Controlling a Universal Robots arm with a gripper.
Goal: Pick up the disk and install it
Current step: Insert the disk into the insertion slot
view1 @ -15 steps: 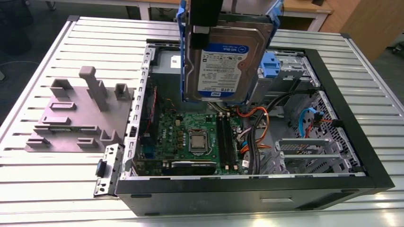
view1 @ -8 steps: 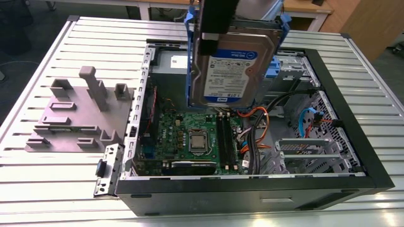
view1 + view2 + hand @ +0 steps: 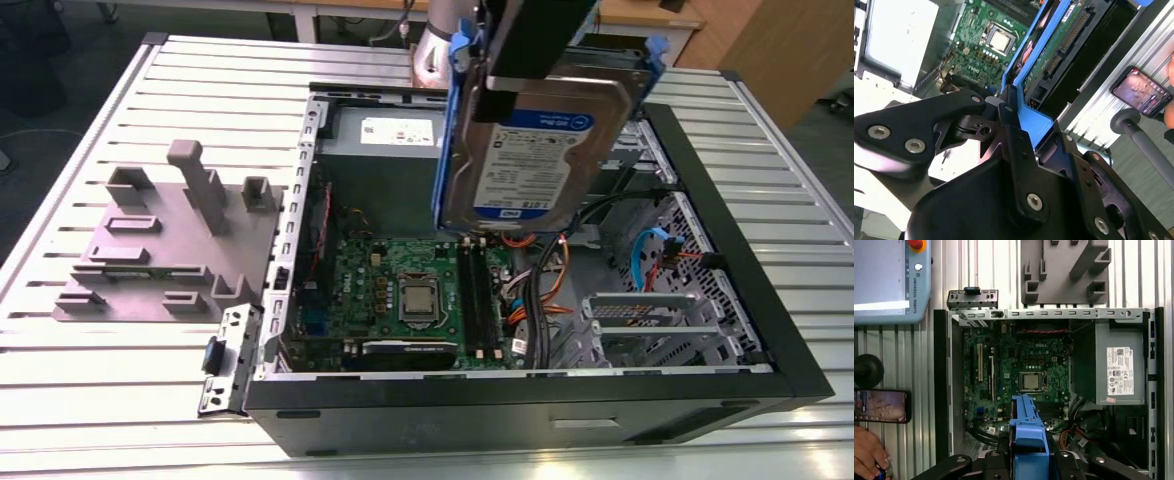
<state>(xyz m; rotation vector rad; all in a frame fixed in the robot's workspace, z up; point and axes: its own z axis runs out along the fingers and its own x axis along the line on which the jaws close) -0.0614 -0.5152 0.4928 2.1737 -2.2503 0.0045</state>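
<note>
The gripper [image 3: 534,82] is clamped on the disk [image 3: 541,150], which hangs over the open computer case [image 3: 534,408] at one o'clock from the processor chip [image 3: 416,297], picked up but not yet put in.

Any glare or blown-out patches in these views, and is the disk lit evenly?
Second wrist view: the grey box is washed out near white. First wrist view: a bright band glares across the pendant. Exterior view: the disk is evenly lit, its label free of glare.

One disk [image 3: 541,150], one open computer case [image 3: 534,412], one grey fixture [image 3: 160,255], one phone [image 3: 881,406].
</note>
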